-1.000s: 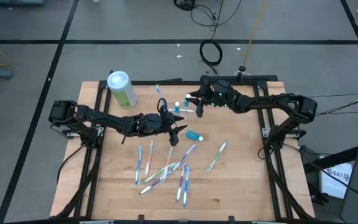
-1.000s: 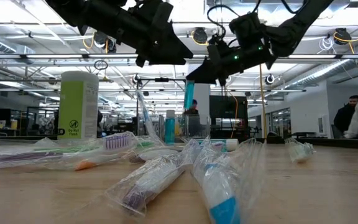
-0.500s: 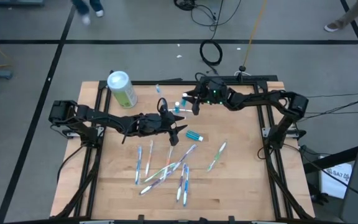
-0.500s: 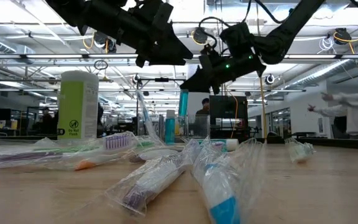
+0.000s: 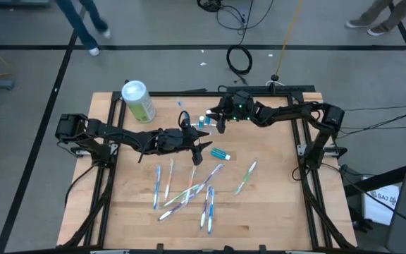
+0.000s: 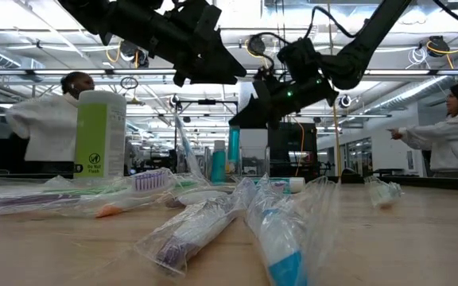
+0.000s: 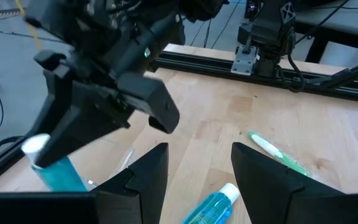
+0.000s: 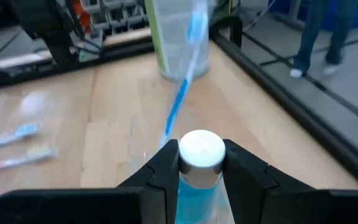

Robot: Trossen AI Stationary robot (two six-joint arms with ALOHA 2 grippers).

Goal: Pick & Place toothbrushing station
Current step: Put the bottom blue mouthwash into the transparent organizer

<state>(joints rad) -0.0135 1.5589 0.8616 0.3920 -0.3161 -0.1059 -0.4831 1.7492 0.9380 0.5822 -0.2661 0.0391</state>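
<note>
The right gripper (image 8: pixel 199 167) jaws clench a light, slippery toothpaste tube (image 8: pixel 199 163) below its cap; left gripper (image 7: pixel 194 163) jaws released.

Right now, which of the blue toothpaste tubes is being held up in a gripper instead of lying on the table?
The white-capped blue tube clamped in the right gripper at the table's far side. The other blue tube lies flat on the wood by the left gripper.

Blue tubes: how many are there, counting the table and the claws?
3: a flat tube lying mid-table, an upright tube near the back, and a held tube in the right claw. More may hide under the bagged toothbrushes.
</note>
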